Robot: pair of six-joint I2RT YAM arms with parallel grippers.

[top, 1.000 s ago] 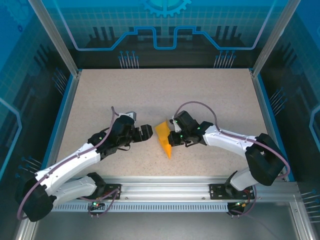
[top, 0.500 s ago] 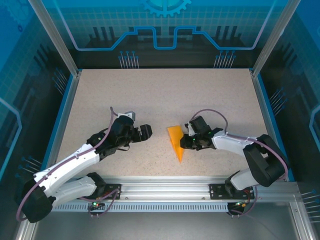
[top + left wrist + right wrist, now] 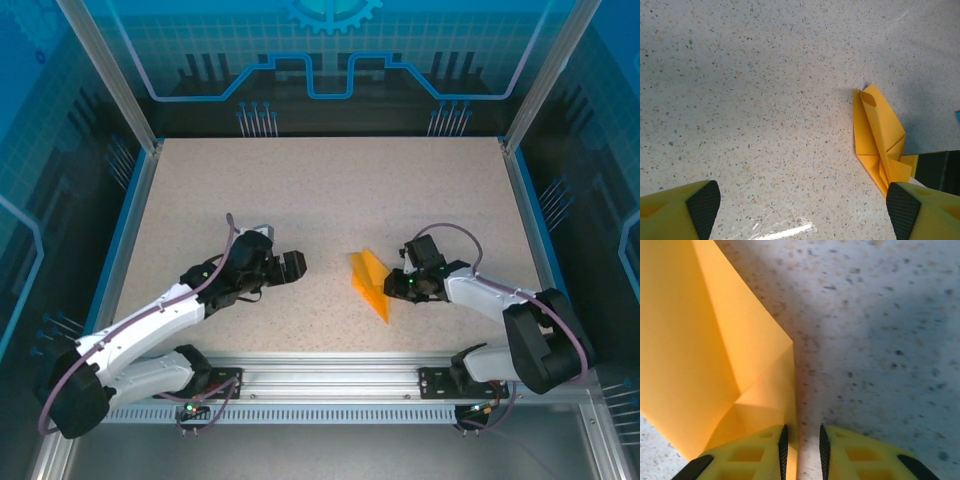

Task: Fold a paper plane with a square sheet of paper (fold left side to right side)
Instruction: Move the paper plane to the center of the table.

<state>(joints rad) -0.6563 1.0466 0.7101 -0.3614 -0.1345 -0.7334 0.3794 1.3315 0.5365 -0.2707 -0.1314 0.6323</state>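
- The paper plane (image 3: 371, 284) is seen lying on the speckled worktop (image 3: 300, 180), right of centre and between the two arms, as a narrow orange dart with its pointed end turned toward the near edge.
- In the left wrist view, the paper plane (image 3: 879, 132) is shown folded in several layers, with one flap at its blunt end curled up slightly off the surface.
- The left fingers (image 3: 293, 265) are held high over the worktop, well apart from the plane on its left side.
- The left fingers (image 3: 702, 206) are spread wide, and nothing is held between them; only bare worktop is seen in the gap.
- The right fingers (image 3: 397, 286) are placed just beside the plane's right edge.
- In the right wrist view, the right fingers (image 3: 755, 456) are parted by a narrow gap. The edge of the paper plane (image 3: 705, 350) reaches into that gap against one pad, a strip of worktop is visible beside it, and the paper is not pinched.
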